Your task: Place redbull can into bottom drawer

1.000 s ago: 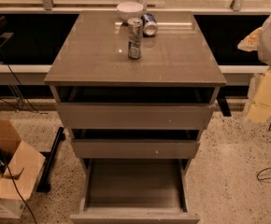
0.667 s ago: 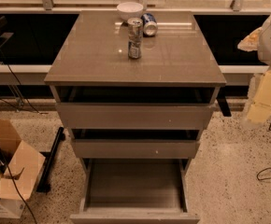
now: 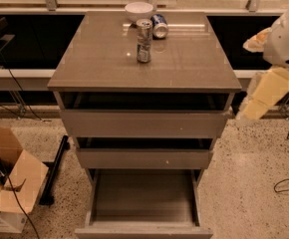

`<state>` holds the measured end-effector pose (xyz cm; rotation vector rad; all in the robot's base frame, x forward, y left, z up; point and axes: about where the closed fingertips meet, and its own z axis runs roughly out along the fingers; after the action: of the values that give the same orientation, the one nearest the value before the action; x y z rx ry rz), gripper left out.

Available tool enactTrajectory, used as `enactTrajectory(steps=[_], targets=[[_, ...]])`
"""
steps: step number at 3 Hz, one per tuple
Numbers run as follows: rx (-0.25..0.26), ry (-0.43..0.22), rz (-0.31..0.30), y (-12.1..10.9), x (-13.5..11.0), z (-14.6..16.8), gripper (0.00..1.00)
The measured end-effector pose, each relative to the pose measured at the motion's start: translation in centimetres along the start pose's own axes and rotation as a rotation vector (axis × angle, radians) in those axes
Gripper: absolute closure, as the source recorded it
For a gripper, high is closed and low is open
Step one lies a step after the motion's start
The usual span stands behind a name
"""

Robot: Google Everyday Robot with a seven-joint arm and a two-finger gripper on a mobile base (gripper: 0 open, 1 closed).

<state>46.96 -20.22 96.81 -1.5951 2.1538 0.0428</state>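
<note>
A: Where are the jaws?

B: Far right of frame, at the end of the white arm (image 3: 285, 40). They're a pale yellowish shape angled down-left, just beside the cabinet's right edge at approx top-drawer height. Can't tell if they touch the cabinet, but they're wide open.

A: Redbull can?

B: The redbull can (image 3: 144, 40) is up & left of the jaws, well apart from them. It stands upright on the worktop (image 3: 189, 66), toward the front, roughly mid-width.

A: Anything w/ it?

B: Two things, both further back than the can. A blue can (image 3: 159, 26) lies on its side just behind it, on the side nearer the jaws. A white bowl (image 3: 139, 10) sits at the worktop's rear edge, on the side away from the jaws. Can't tell if either touches the can.

A: Bottom drawer?

B: The bottom drawer (image 3: 144, 195) is below & left of the jaws, pulled out toward the camera w/ its flat grey interior showing. Above it, the middle drawer (image 3: 144, 158) and top drawer (image 3: 144, 124) are each out a little, w/ a dark gap over each front. The top drawer's right end is the part closest to the jaws.

A: Floor?

B: Speckled. An open cardboard box (image 3: 16, 180) sits far left of the jaws, low in frame. A black cable (image 3: 286, 185) lies below the jaws, near the right edge.
</note>
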Motion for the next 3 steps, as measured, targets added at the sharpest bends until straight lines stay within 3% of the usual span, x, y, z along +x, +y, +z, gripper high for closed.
enactTrajectory(steps=[1,2,3], targets=[[0.001,-0.085,0.036,-2.2,-1.3,1.6,0.00],[-0.031,-0.175,0.053,-7.0,-4.1,4.9,0.00],[-0.031,-0.175,0.053,-7.0,-4.1,4.9,0.00]])
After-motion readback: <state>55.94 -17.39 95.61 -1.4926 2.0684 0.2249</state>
